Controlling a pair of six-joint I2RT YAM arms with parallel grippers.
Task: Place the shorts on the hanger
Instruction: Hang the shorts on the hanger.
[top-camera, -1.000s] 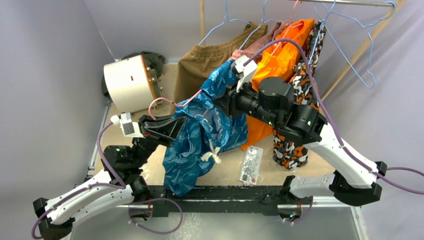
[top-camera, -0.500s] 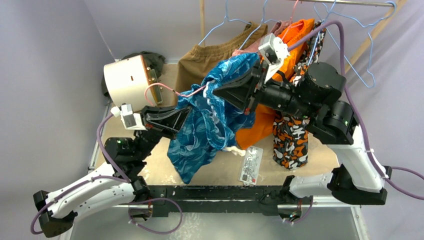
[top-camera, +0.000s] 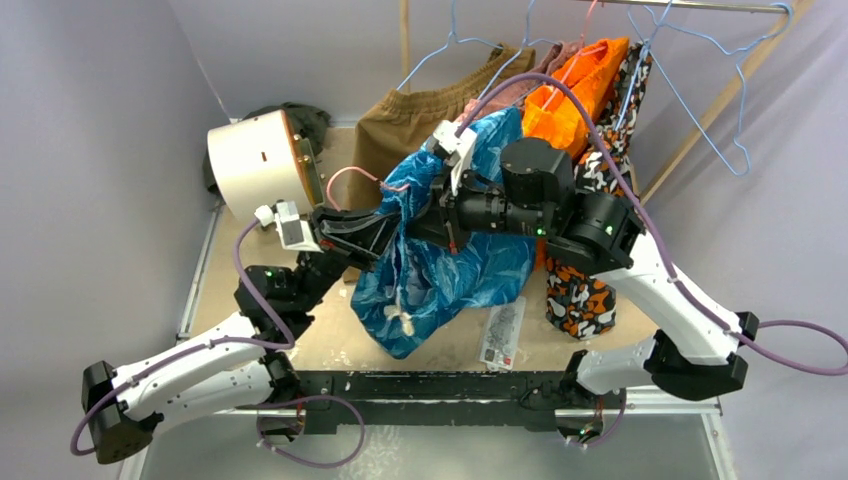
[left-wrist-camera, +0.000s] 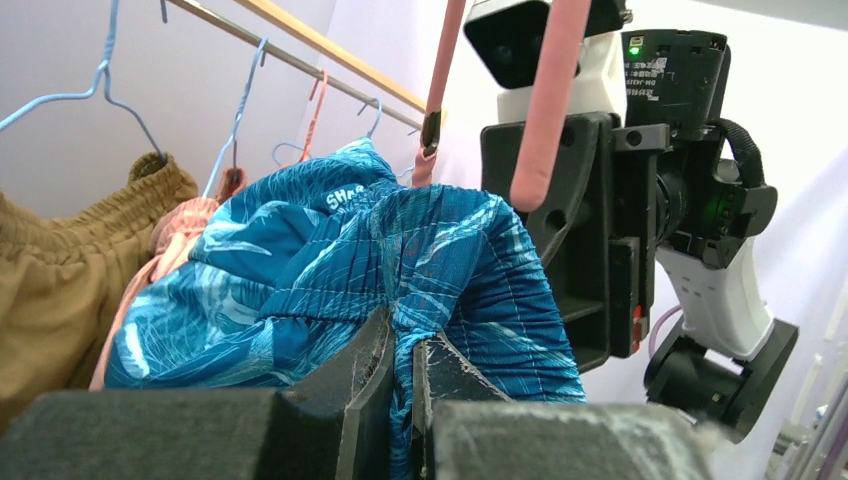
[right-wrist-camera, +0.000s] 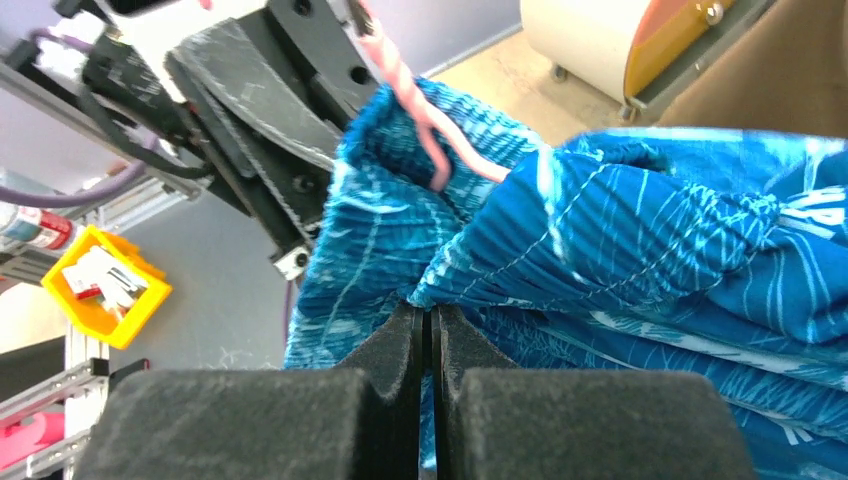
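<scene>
A white drum (top-camera: 250, 160) lies on its side at ten o'clock of the table (top-camera: 455, 345); its contents are hidden. The left gripper (top-camera: 388, 234) is pinched narrow on the waistband of the shorts (top-camera: 455, 275), which hang over mid-table. The pink wire hanger (top-camera: 345, 177) loops out at eleven o'clock of it. At its three o'clock, the right gripper (top-camera: 428, 214) is clamped tight on the same fabric. Threading looks underway; next, the waistband likely needs drawing along the wire.
</scene>
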